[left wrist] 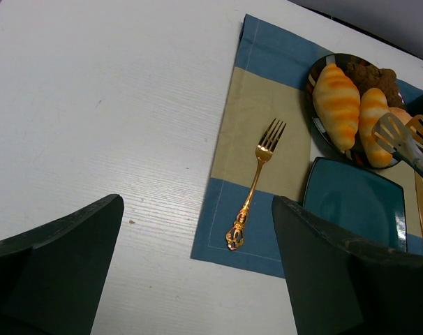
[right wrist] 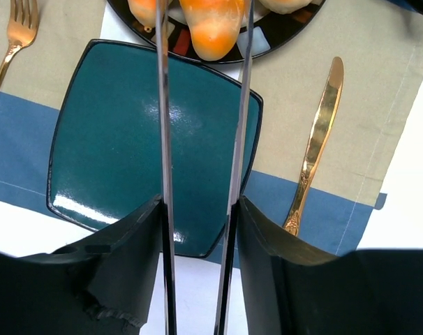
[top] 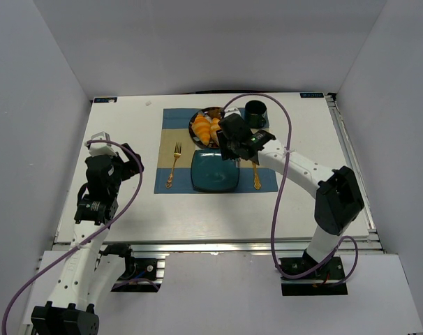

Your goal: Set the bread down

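- We find the bread (left wrist: 337,105) to be two elongated, croissant-shaped rolls, golden-orange with paler bands, ridged across the top and glossy.
- Both rolls lie side by side on the round dark plate (right wrist: 274,31), which sits at the far end of the placemat (left wrist: 267,91). A dark brown pastry (left wrist: 368,73) lies behind them on the same plate.
- The right gripper (right wrist: 199,209) is clamped on a pair of metal tongs (right wrist: 162,105), one finger pressed against the outside of each arm.
- The tong arms reach out over the teal square plate (right wrist: 114,139) and stand apart, one on each side of the roll nearer that gripper (right wrist: 211,24). We cannot tell whether the slotted gold tips touch it.
- The teal square plate sits just beside the round plate, on its near side.
- A gold fork (left wrist: 257,181) lies on the placemat left of the teal plate, and a gold knife (right wrist: 316,139) lies to its right.
- A dark cup (top: 255,110) stands near the round plate, on its right.
- The left gripper (left wrist: 197,202) has its jaws wide apart and carries nothing. It hangs over the white table (left wrist: 93,105), left of the placemat and well apart from the bread.
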You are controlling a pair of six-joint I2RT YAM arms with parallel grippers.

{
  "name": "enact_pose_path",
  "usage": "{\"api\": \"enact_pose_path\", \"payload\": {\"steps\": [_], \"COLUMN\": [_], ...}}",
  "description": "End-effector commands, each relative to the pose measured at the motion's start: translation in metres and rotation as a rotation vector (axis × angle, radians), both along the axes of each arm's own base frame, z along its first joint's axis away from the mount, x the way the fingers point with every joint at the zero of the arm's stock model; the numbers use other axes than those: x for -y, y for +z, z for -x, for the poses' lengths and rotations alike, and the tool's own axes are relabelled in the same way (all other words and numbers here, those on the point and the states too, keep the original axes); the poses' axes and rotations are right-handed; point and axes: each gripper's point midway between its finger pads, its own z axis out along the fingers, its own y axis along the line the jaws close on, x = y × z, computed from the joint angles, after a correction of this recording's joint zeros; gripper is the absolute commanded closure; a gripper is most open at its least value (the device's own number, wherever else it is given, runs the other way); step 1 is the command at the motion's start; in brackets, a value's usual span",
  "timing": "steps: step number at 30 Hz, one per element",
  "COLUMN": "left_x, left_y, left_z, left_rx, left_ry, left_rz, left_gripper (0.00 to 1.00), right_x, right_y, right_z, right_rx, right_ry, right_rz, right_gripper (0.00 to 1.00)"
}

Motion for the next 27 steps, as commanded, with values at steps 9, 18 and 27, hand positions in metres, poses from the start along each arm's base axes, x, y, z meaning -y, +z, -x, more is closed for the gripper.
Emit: {"api": "enact_pose_path", "payload": {"steps": [9,18,27], "left_x": [0.003,0.003,0.003], "left_y": [0.002,0.001,0.0], "left_z": [0.0,0.0,0.0], "left_rx": [0.01,0.007,0.002], "left_ry": [-0.018,-0.015,-0.015], "left_rz": [-0.001,-0.002,-0.003], "left_gripper": [0.02,0.02,0.02], "right_x": [0.005,0.0,0.003], "right_y": [-0.009,-0.015,0.021], "right_z": [-0.015,-0.016,-0.017], "right_rx": [0.02,-0.01,0.048], "right_ry": [-0.046,-0.022,-0.029], "right_rz": [-0.04,-0.081,-0.136], "right_gripper": [0.46,0.58,0.7]}}
